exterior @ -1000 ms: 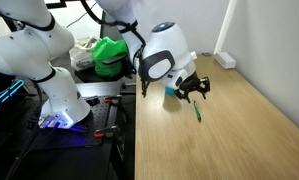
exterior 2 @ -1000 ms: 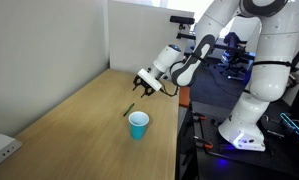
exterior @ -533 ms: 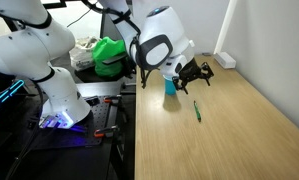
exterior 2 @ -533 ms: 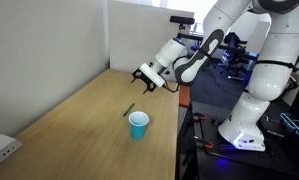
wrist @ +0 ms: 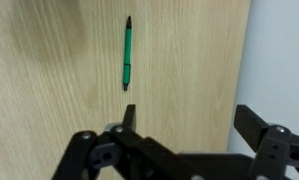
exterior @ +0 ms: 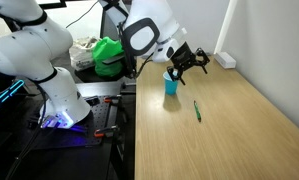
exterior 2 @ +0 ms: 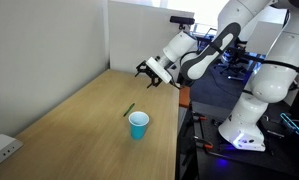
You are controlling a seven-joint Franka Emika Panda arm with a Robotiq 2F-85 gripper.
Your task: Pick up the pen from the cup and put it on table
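Note:
The green pen lies flat on the light wood table, beside the light-blue cup. It also shows in an exterior view just beyond the cup, and in the wrist view far ahead of the fingers. My gripper is open and empty, raised above the table past the cup. It also shows in an exterior view and in the wrist view, with its fingers spread wide over the table edge.
A dark bench with a green bag behind it and my own white arm on it stands beside the table. A white power strip lies at one table end. A white wall borders the table's long side.
My open gripper has risen and moved away from the pen, which stays lying on the table. The cup has not moved.

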